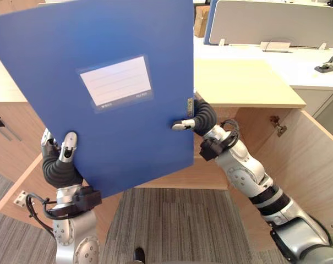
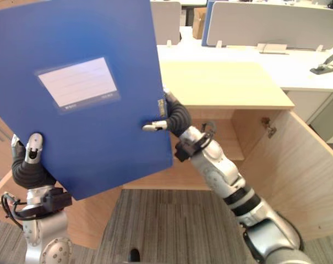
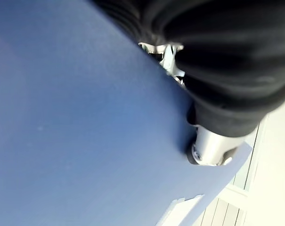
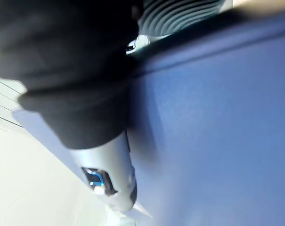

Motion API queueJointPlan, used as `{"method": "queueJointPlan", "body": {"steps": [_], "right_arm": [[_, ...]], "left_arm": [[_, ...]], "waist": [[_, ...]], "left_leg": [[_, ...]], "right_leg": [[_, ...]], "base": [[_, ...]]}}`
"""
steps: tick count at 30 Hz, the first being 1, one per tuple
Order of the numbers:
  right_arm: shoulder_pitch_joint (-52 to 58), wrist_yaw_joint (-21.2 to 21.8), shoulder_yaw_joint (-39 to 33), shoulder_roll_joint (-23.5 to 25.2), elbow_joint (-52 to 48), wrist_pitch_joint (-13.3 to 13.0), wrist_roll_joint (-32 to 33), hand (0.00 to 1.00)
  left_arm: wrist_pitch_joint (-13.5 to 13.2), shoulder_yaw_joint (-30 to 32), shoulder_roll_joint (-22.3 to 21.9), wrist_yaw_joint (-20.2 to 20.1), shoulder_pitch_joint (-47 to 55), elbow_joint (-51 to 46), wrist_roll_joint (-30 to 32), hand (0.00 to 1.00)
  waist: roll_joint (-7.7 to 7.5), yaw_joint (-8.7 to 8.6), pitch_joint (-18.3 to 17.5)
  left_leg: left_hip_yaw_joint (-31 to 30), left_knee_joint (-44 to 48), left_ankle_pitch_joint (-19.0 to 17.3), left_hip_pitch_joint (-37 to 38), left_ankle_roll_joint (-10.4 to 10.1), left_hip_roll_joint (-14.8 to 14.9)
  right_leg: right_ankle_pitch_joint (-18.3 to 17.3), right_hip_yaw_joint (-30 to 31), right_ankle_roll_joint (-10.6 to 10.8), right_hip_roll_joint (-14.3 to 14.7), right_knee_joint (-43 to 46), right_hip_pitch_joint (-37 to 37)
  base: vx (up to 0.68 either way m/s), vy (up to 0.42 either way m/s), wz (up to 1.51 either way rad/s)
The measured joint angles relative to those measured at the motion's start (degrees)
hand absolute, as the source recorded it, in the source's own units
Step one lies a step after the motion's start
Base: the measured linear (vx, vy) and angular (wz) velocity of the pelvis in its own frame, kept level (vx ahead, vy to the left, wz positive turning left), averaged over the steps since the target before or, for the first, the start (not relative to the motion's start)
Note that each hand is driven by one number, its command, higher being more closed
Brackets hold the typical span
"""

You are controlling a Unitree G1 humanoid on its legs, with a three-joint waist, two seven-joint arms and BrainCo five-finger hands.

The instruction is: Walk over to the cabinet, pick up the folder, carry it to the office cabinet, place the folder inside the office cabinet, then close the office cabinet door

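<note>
In front of the open pale wooden office cabinet point(image 1: 249, 82), I held the flat blue plastic folder point(image 1: 127, 137) up, left hand point(image 1: 67, 147) pinching its lower edge and right hand point(image 1: 184, 125) open at its side edge, and I judged it stiff, light and slick, best clamped at opposite edges.

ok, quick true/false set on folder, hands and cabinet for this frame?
1. Only the left hand grips the blue folder. True.
2. The folder lies inside the cabinet. False: it is held up in front of the cabinet.
3. The cabinet door on the robot's right is open. True.
4. The label on the folder is red. False: it is white.
</note>
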Motion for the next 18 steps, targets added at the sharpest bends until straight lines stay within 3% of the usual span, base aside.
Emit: {"method": "queueJointPlan", "body": {"steps": [4, 5, 14, 15, 18], "right_arm": [[-3.25, 0.76, 3.77, -4.03, 0.0, 0.29, 1.86, 0.0], [-4.03, 0.77, 4.64, -4.98, 0.0, 0.35, 2.32, 1.0], [-9.91, 0.72, 12.58, -12.19, 0.01, 1.54, 9.12, 1.0], [-10.14, 0.61, 12.76, -12.88, 0.02, 1.58, 9.78, 1.0], [-10.17, 0.54, 12.81, -14.38, 0.09, 1.68, 10.25, 1.0]], "left_arm": [[-0.32, 0.05, 0.16, 0.36, 0.01, 1.16, -0.43, 1.0], [-0.39, 0.05, 0.41, 0.5, 0.01, 1.21, -0.44, 1.0], [-2.33, -0.24, 3.02, 1.19, 0.09, 2.15, -0.49, 1.0], [-2.59, -0.97, 3.72, 1.19, 0.09, 2.15, -0.45, 0.0], [-2.32, -2.45, 4.99, 0.58, 0.12, 2.2, -0.46, 0.0]], "waist": [[0.02, 0.16, -0.14], [0.02, 0.28, -0.15], [-0.06, 1.05, -1.67], [-0.02, 1.15, -1.74], [-0.01, 1.34, -1.8]], "left_leg": [[-0.37, -0.07, 0.2, -0.11, 0.02, 0.03], [-0.4, -0.07, 0.25, -0.13, 0.04, 0.05], [-0.42, -0.05, 0.29, -0.66, 0.03, 0.12], [-0.43, -0.04, 0.3, -0.67, 0.02, 0.13], [-0.43, -0.04, 0.31, -0.67, 0.01, 0.15]], "right_leg": [[-0.01, -0.16, -0.01, 0.05, 0.16, -0.01], [-0.01, -0.16, -0.01, 0.07, 0.24, -0.05], [0.05, -0.16, -0.08, 0.18, 0.1, -0.5], [0.05, -0.16, -0.09, 0.19, 0.1, -0.51], [0.06, -0.16, -0.1, 0.2, 0.14, -0.54]], "base": [[0.0, 0.0, 0.02], [0.0, 0.0, 0.0], [0.0, 0.0, 0.0], [0.0, 0.0, 0.0], [0.0, 0.0, 0.0]]}}
